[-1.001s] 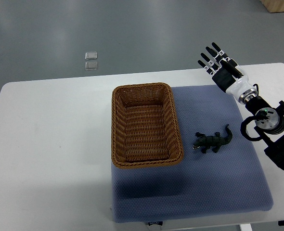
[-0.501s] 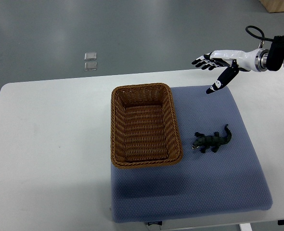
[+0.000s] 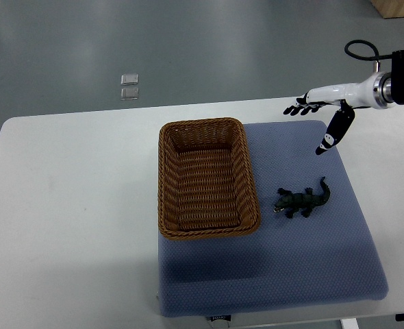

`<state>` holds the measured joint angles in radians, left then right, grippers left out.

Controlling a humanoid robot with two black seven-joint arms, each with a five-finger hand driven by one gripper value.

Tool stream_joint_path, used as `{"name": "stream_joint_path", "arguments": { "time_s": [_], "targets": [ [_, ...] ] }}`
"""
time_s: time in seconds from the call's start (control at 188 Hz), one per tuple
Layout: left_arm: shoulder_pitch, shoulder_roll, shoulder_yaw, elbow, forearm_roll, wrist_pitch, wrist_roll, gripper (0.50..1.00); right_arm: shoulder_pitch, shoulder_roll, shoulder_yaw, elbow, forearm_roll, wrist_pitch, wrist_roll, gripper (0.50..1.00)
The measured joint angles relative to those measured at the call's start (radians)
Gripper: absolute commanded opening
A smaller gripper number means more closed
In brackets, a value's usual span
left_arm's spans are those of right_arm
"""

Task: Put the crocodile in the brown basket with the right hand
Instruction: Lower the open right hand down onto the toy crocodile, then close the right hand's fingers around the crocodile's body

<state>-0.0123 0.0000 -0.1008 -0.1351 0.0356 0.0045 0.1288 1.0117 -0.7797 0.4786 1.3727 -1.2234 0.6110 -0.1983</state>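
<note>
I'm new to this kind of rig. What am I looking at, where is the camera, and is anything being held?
A single camera looks steeply down from the robot's own side. The white and black limb coming in from the right is the humanoid's right hand. Its fingers are spread and it holds nothing, near the far right corner of the mat. The left arm is out of view. The blue mat lies on a white table. An empty brown basket sits at the mat's left edge, and a toy crocodile lies to its right, untouched.
</note>
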Motion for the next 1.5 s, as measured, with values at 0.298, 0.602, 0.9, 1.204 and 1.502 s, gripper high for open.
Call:
{"name": "stream_joint_path", "arguments": {
  "time_s": [0.298,0.602,0.9,1.204,1.502],
  "targets": [
    [-0.003,0.0,0.001,0.001,0.0,0.0,0.003,1.0,-0.109,-0.006,0.011,0.055,0.01,-0.002,0.001,0.93],
    [-0.003,0.0,0.0,0.001,0.0,0.0,0.005,1.0,-0.186,0.043,0.016,0.053,0.015,-0.108,0.005,0.928],
    [-0.003,0.0,-0.002,0.003,-0.001,0.0,0.005,1.0,-0.276,0.072,0.057,0.049,-0.001,-0.162,0.009,0.928],
    [-0.003,0.0,0.001,0.003,-0.001,0.001,0.006,1.0,-0.322,0.08,0.058,0.042,-0.007,-0.218,0.017,0.924],
    [-0.003,0.0,0.001,0.001,-0.001,0.001,0.006,1.0,-0.349,0.102,0.058,0.022,-0.04,-0.244,0.022,0.921]
  ]
}}
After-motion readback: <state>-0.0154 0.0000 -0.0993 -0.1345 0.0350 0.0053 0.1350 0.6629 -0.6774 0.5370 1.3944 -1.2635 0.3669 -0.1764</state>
